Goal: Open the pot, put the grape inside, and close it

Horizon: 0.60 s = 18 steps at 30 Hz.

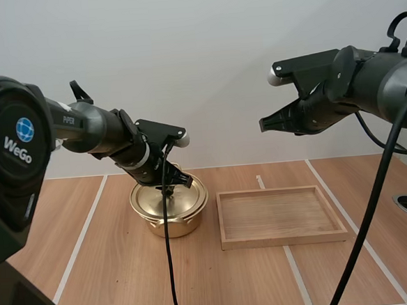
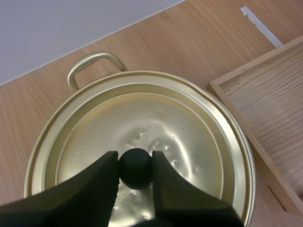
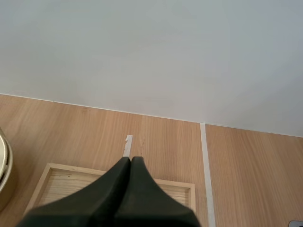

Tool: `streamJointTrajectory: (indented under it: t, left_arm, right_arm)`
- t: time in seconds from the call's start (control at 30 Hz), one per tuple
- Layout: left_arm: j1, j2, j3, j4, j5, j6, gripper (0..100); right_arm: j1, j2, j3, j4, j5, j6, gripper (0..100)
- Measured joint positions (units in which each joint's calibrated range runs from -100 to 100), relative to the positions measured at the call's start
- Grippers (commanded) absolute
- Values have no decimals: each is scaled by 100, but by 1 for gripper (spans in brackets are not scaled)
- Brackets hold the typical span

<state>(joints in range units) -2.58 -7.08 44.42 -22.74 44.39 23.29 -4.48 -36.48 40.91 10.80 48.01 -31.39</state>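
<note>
The round brass-coloured metal pot (image 1: 172, 223) stands on the light wooden surface (image 1: 107, 271) directly under the left fingers (image 2: 94, 184). Its shallow golden lid (image 2: 165, 118) lies inside the pot's rim and looks seated, though the wrist view is too steep to be sure that it rests fully down. At the lid's centre sits a small round black knob (image 2: 136, 169), and the left fingers grasp it, one ribbed tip pressed to each side. Beyond the fingertips, at the pot's far edge, a looped golden handle (image 2: 94, 62) stands out toward the wall.

Just beside the pot, off the inner side of the left fingers, lies a flat rectangular wooden tray (image 1: 283, 240), close to the pot but not touching it.

The right fingers (image 3: 118, 189) are clenched on nothing, lying together as one dark wedge. They hang high above the surface, over the tray's far rim, well apart from the pot, with their tips pointing toward the left arm's side.
</note>
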Motion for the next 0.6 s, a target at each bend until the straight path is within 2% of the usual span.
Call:
streamJointTrajectory:
  t: [0.6]
  left_arm:
    - [-7, 67, -33, -74, 5, 0, 0]
  right_arm:
    - [0, 0, 0, 0, 0, 0, 0]
